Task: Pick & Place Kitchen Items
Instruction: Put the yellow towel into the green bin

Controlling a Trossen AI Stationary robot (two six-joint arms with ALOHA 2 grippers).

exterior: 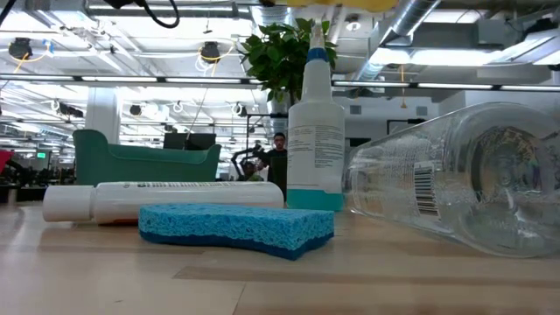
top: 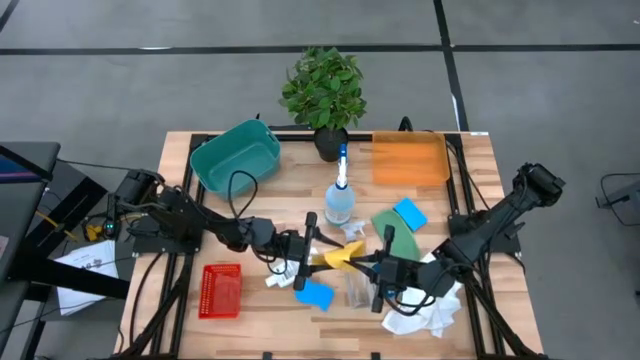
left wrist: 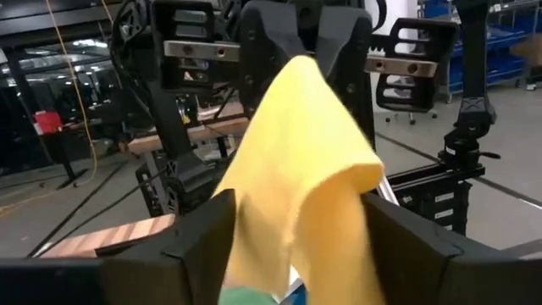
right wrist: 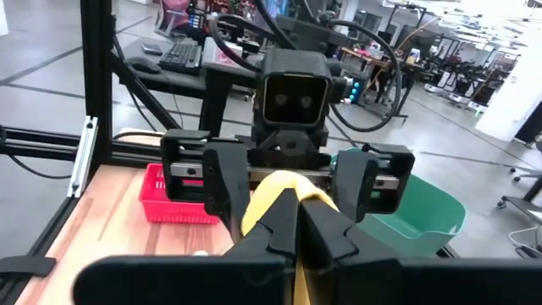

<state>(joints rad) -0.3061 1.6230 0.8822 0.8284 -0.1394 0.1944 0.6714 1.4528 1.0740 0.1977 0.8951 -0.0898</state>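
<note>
I see both dark arms stretched high over the wooden slatted table [top: 260, 340], reaching inward from opposite sides until their grippers face each other near the table's middle. Between them hangs the soft yellow cloth [top: 340, 257], folded and lifted clear of the wood.

The right gripper [top: 376, 268] is fully closed, its two fingers pinching one end of the yellow cloth; its wrist view shows the fingers pressed together with yellow between them. The left gripper [top: 312, 250] stands partly parted around the other end of the cloth [left wrist: 296, 169], a finger on each side; I cannot tell whether they press it.

Containers, largest first: the teal plastic tub [top: 235, 156] at the far left of the table, the shallow orange tray [top: 410, 160] at the far right, and the small red mesh basket [top: 220, 290] near the left front edge. I see nothing inside any of them.

Loose items: a crumpled white cloth [top: 425, 312] under the right arm; an upright clear spray bottle with blue nozzle [top: 340, 195] at the centre; a second clear bottle lying on its side [exterior: 464, 179]; a green sponge [top: 392, 235] touching a blue sponge [top: 410, 213]; another blue sponge [top: 315, 294] beside a lying white labelled bottle [exterior: 166, 199].
</note>
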